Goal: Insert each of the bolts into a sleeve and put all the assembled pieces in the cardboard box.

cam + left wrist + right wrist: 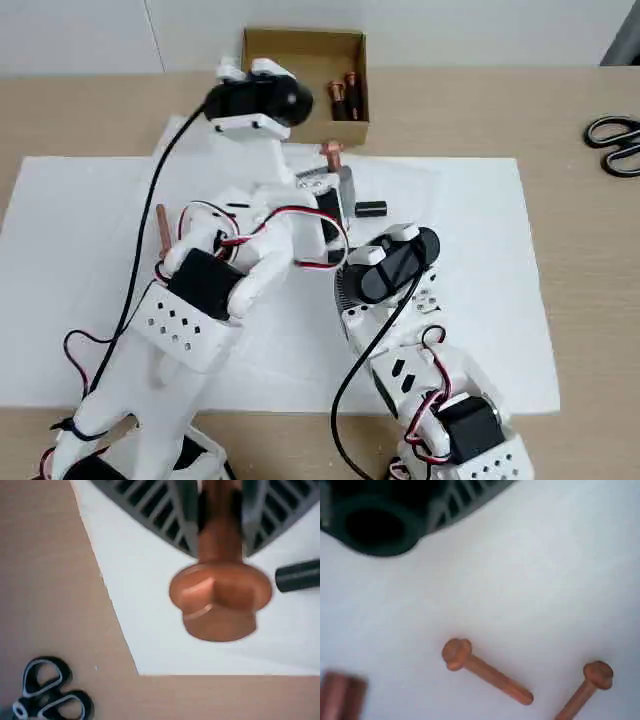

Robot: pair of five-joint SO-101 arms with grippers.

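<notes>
A box (300,40) is being kept at the far edge of a sheet (480,230), assembled pieces (345,97) in its right side. Scissors (614,145) are being left far right. A bolt (332,152) is being held in the left gripper (220,510) just near of the box, a loose sleeve (371,209) to its near right. A second sleeve (372,530) is being held in the right gripper (390,505) over two bolts (485,672).

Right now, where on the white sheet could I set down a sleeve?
The white sheet is bare on its right, past the black sleeve, and on its left, past the loose bolt. Crowded: the middle, around the left arm and right arm.
</notes>
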